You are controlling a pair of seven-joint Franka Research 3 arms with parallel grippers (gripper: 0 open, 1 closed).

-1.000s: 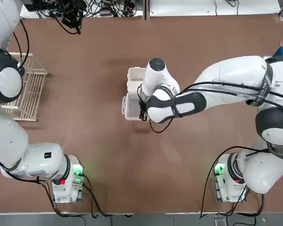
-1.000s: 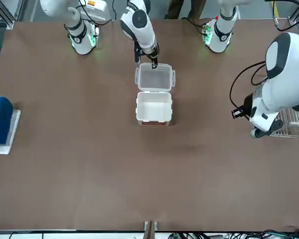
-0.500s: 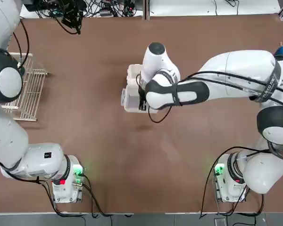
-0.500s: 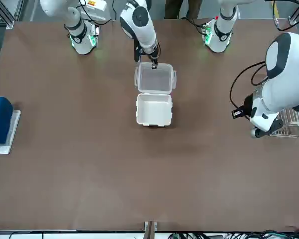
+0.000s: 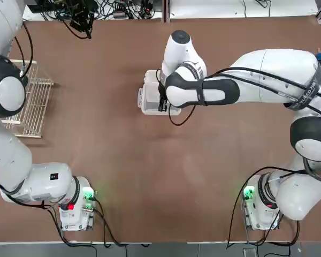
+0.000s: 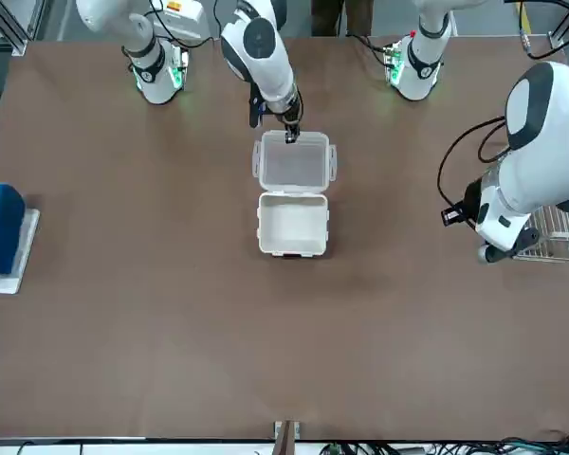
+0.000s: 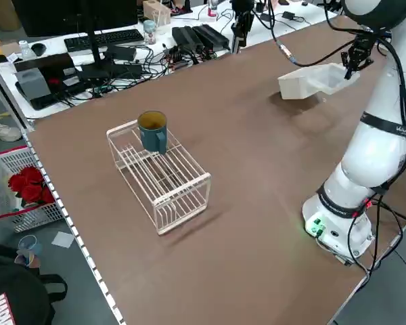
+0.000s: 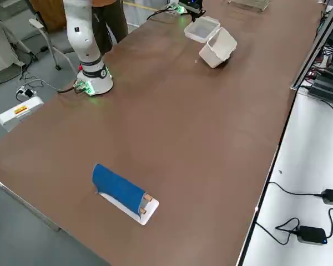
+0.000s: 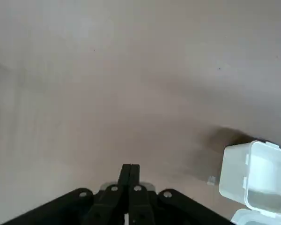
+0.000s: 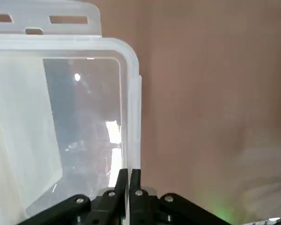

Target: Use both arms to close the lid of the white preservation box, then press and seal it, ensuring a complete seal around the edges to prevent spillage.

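Jaws on my right gripper (image 6: 292,135) are shut, or as good as, down at the lid's outer edge on the robot's side; I can't tell if the thin rim is pinched between them (fingertips cover that bit). Jaws on my left gripper (image 9: 130,167) are fully together, nothing in them; it hangs over the robot's left part of the table (image 6: 266,332), well apart from the box.

White preservation box (image 6: 293,226) is open, near the middle of the table's width, inside facing up, looks empty. Translucent lid (image 6: 294,161) is folded back at the hinge, on the robot's side of the box, clip tabs showing on its sides. Right arm (image 5: 257,80) reaches across from its base, covers part of the lid from overhead. Left arm (image 5: 10,150) is off to its own side.

White wire rack (image 7: 162,176) sits on the robot's left, with a blue-green mug (image 7: 153,131) on top. Blue rolled item (image 8: 119,188) lies on a white base (image 8: 150,212), robot's right side. A person's legs (image 6: 341,17) show behind the robot's edge of the table. Off the table, a basket (image 7: 44,215) has red flowers (image 7: 31,185) in it.
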